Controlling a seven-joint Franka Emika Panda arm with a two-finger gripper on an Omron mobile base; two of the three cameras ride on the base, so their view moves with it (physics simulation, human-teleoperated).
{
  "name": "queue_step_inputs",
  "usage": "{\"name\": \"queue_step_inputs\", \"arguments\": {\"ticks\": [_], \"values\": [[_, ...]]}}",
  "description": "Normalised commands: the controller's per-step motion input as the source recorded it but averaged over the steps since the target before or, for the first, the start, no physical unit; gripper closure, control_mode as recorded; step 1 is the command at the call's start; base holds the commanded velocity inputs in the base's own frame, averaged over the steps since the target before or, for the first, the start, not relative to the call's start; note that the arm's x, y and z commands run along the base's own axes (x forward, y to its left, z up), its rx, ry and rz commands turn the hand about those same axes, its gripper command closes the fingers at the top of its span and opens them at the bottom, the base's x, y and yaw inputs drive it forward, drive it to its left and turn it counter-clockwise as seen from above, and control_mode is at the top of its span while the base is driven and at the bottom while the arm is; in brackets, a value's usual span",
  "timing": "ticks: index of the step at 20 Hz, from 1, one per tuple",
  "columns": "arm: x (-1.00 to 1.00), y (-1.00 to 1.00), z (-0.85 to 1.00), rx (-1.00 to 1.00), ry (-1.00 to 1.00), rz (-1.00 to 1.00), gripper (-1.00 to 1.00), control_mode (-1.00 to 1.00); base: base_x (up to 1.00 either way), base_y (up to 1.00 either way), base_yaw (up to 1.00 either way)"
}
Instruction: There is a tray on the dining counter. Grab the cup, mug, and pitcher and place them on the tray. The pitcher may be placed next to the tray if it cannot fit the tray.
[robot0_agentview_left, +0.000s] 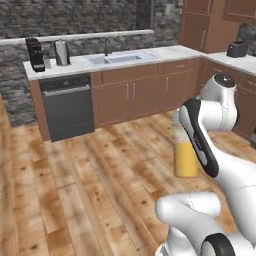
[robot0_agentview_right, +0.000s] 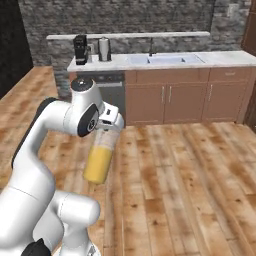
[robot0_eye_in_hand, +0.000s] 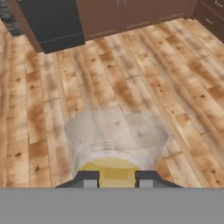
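Wood-plank flooring (robot0_agentview_right: 175, 170) is spreading toward brown base cabinets (robot0_agentview_right: 170, 102), a marble counter (robot0_agentview_left: 160, 54) with a sink (robot0_agentview_left: 117, 58) and a dark dishwasher (robot0_agentview_left: 67, 105), while the gripper (robot0_eye_in_hand: 117, 179) is clamping narrowly on the pitcher (robot0_agentview_right: 100, 157), carrying it above the floor.

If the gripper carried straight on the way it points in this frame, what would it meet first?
The gripper is shut on the pitcher, held up in the air and pointing downward. Beyond the glass, the line likely ends on the wooden floor; nothing else seems to lie between, though depth is hard to judge.
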Motion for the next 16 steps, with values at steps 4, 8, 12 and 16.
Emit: {"name": "queue_step_inputs", "arguments": {"ticks": [4, 8, 12, 16], "values": [[0.0, 0.0, 0.0, 0.0, 0.0, 0.0, 1.0, 1.0, -0.14, 1.0, 0.38], [0.0, 0.0, 0.0, 0.0, 0.0, 0.0, 1.0, 1.0, 0.0, 1.0, 0.26], [0.0, 0.0, 0.0, 0.0, 0.0, 0.0, 1.0, 1.0, 0.24, 0.93, 0.11], [0.0, 0.0, 0.0, 0.0, 0.0, 0.0, 1.0, 1.0, 0.52, 0.86, 0.01]]}}
